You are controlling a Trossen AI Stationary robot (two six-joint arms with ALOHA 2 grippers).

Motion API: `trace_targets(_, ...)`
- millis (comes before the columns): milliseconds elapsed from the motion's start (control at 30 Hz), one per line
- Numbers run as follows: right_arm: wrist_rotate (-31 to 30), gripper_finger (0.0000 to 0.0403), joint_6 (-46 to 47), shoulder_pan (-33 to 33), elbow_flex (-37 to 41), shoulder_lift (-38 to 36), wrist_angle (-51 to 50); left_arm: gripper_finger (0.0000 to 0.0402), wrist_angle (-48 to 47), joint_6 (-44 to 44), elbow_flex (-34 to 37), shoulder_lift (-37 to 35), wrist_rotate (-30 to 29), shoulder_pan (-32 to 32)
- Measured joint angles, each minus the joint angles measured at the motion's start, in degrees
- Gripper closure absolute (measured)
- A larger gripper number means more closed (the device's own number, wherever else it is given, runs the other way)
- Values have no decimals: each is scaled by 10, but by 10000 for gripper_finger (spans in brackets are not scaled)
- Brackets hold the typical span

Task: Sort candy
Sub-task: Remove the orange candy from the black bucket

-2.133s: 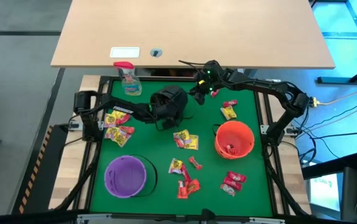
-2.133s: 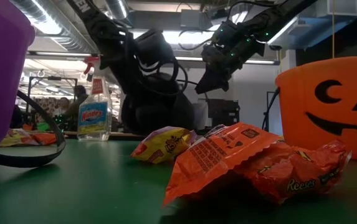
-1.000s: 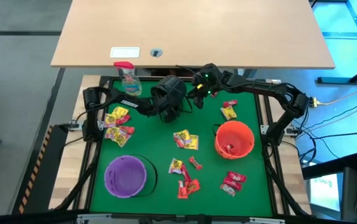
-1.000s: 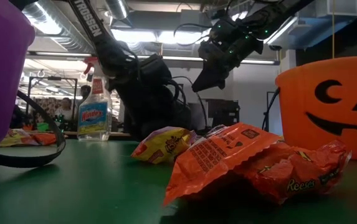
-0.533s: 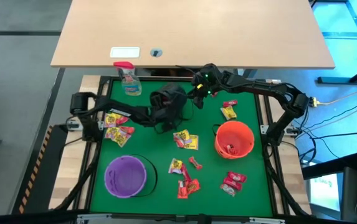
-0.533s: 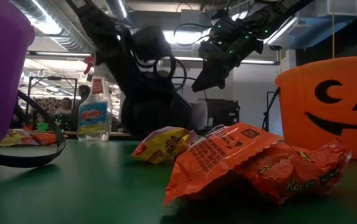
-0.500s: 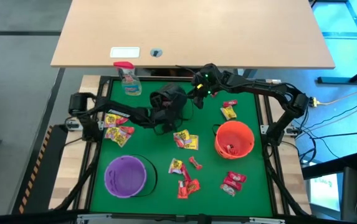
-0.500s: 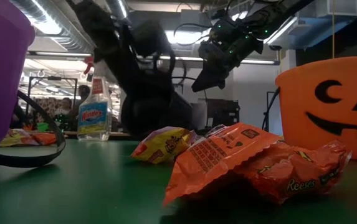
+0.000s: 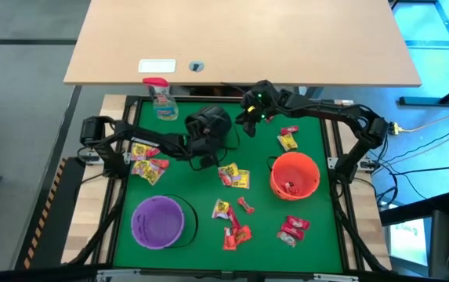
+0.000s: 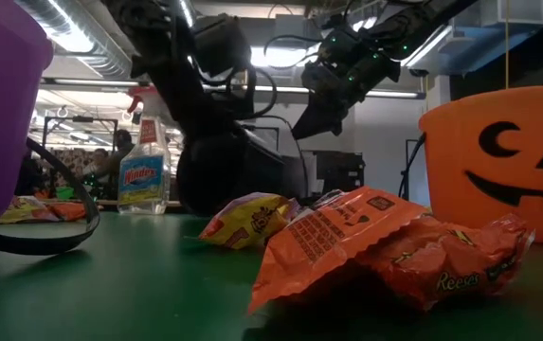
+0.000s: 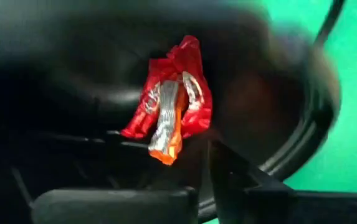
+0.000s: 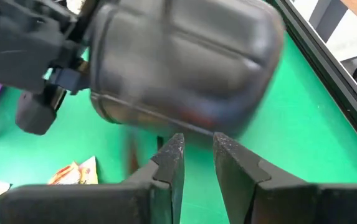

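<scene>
- The candy [image 9: 233, 176] is mostly unsorted: small red, yellow and orange packets lie loose on the green mat [image 9: 185, 184] in several clusters.
- One cluster sits at the mat's centre, and a few more packets [image 9: 236, 233] lie nearer, between the two front buckets.
- A group [image 9: 150, 159] lies at the left edge beside the left arm, two more [image 9: 287, 138] at the far right, and red ones [image 9: 293, 229] in the near right corner.
- Some sorting looks done. A red packet [image 11: 169, 102] lies inside the black bucket [image 9: 211, 125], as the left wrist view shows, and at least one red piece [image 9: 291, 188] lies in the orange bucket [image 9: 295, 174].
- The purple bucket [image 9: 159, 222], near left, shows no sweets inside from above.
- By my judgement the job is at an early stage, with well over half the sweets yet to be picked up.
- The left gripper [image 9: 200, 142] is right at the black bucket, at the far middle of the mat, its camera looking into the bucket's mouth. Its fingers are clamped on the rim.
- The right gripper [image 12: 197, 140] hovers just right of the black bucket, raised off the mat. Its fingers stand a narrow gap apart with nothing between them.
- A spray bottle [image 9: 160, 100] stands at the far left corner, apart from the sweets.
</scene>
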State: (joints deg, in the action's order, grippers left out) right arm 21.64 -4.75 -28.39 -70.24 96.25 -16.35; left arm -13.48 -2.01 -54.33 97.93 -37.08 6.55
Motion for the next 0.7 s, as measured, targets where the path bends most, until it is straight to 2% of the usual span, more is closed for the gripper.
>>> trace_targets(233, -1, 317, -2, 3, 0, 0, 3, 318, 21, 2, 24, 0, 5, 16)
trace_targets(433, -1, 317, -4, 2, 0, 0, 4, 268, 94, 11, 68, 0, 15, 52)
trace_targets(700, -28, 317, -21, 2, 0, 0, 30, 248, 152, 41, 76, 0, 39, 81)
